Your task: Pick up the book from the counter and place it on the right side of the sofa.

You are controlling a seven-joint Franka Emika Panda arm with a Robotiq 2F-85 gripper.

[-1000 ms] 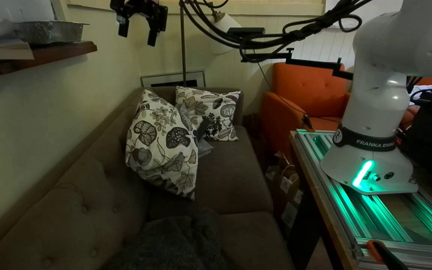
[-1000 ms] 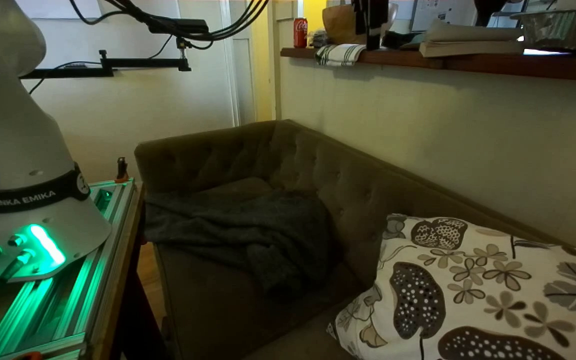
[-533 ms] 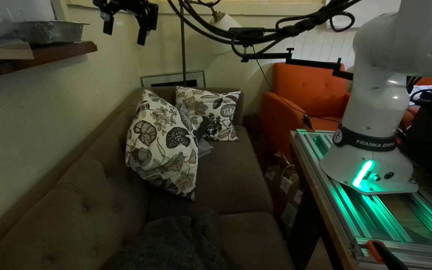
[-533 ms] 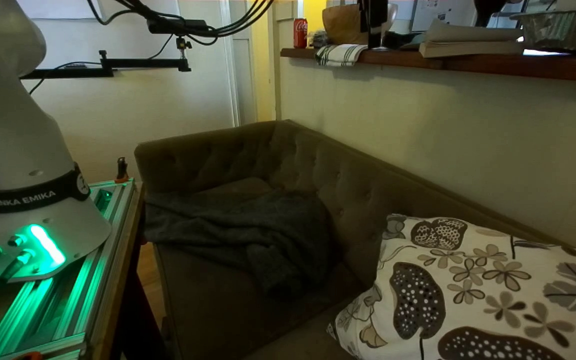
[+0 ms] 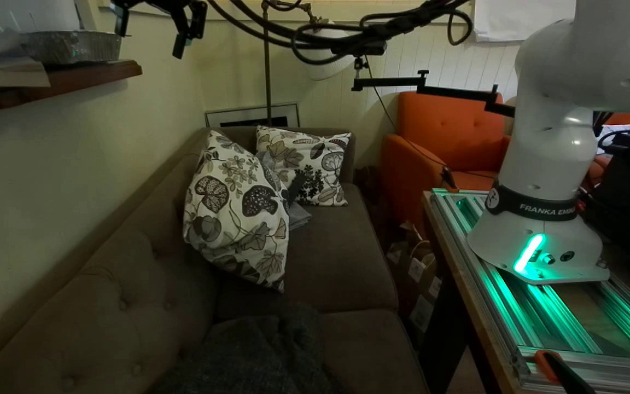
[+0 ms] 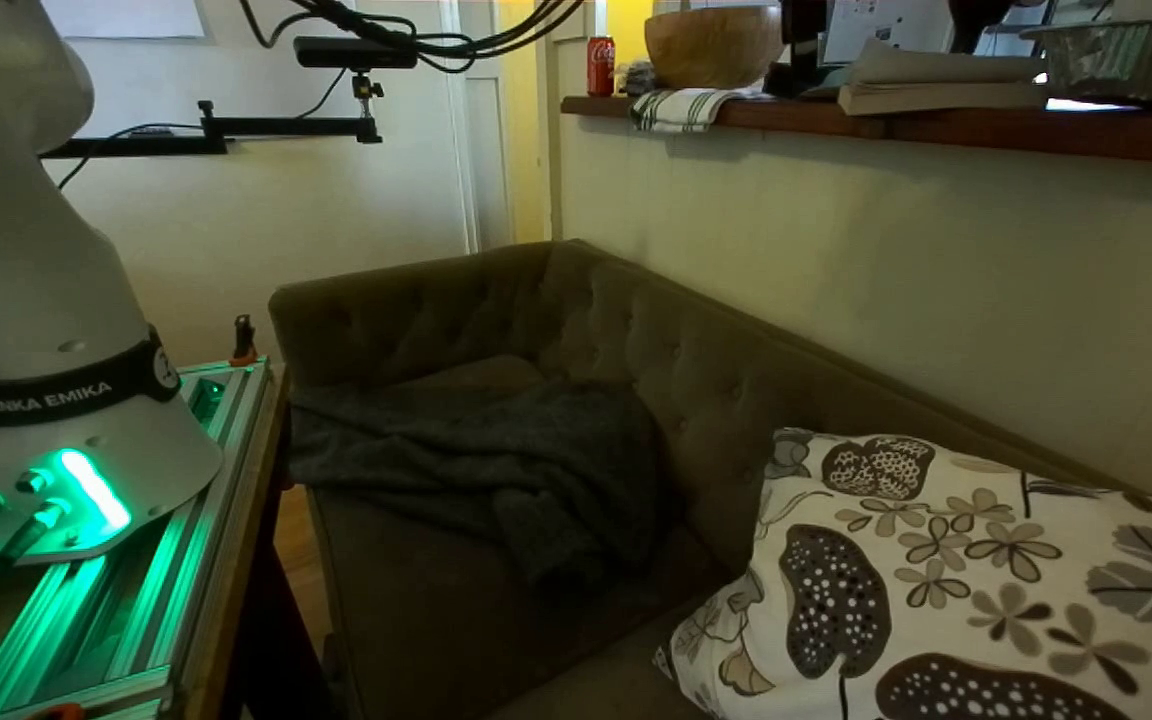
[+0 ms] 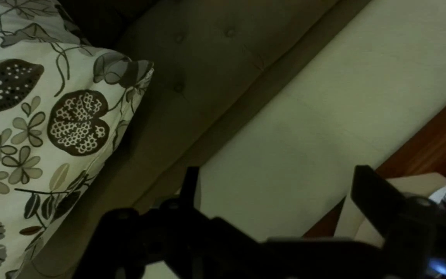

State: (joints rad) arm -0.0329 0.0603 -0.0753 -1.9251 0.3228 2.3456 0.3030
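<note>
The gripper [image 5: 150, 44] is hanging high above the sofa [image 5: 320, 268], its fingers [image 7: 189, 190] standing well apart, the grip released! And the book [image 6: 946, 90] is resting on the counter [image 6: 796, 118], up over the sofa's backrest, its top cover curling upward. In the wrist view a dark finger is hiding part of it. Sharing that counter over the sofa, a foil tray [image 5: 74, 48] is sitting near the book; farther along, a wooden bowl [image 6: 716, 48] and a red can [image 6: 600, 66] are standing, and a striped towel [image 6: 681, 110] is drooping past the edge. Down on the sofa, two floral cushions [image 5: 238, 219] are crowding one end, one leaning against the backrest, while a dark grey cloth [image 6: 496, 460] is sprawling across the seat toward the opposite end. On the sofa's front side, the white arm [image 5: 544, 126] is standing on its bench [image 5: 594, 358], its base glowing green, and near the sofa's cushioned end an orange armchair [image 5: 451, 131] is sitting.
</note>
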